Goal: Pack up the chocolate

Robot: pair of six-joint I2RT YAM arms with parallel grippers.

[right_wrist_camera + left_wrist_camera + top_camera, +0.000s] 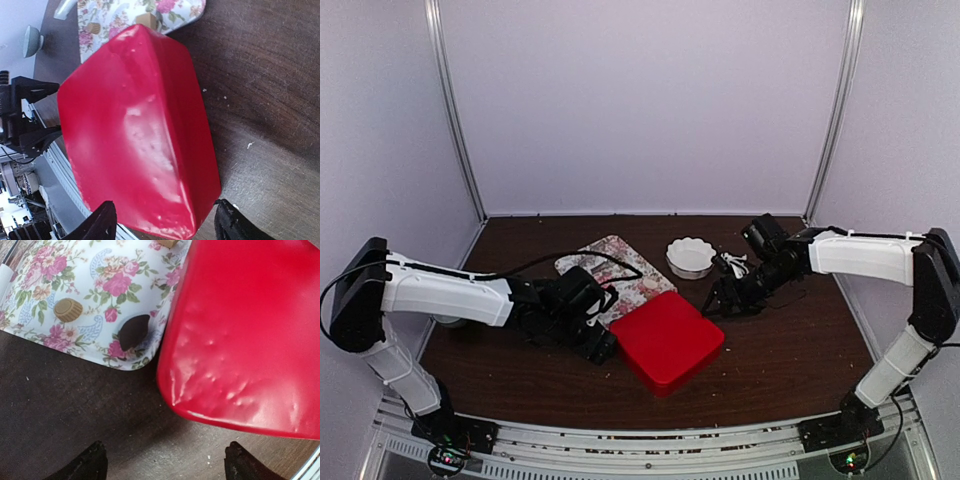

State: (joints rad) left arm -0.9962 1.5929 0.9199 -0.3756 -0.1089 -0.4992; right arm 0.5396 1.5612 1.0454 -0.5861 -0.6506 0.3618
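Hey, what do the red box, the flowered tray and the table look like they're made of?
Red box: probably glossy plastic or lacquered tin; smooth, with bright highlights and small dimples.
Tray: likely printed plastic or melamine; soft sheen on the flower print.
Table: dark wood or wood-look laminate; matte, visible grain.

We see a red box (667, 338) on the dark bench (790, 350), lying against the near edge of a flowered tray (610, 258). A white bowl (691, 257) sits beyond. The left pincer (605, 345) is just beside the box's left corner, and the right pincer (720, 302) is near its far side.
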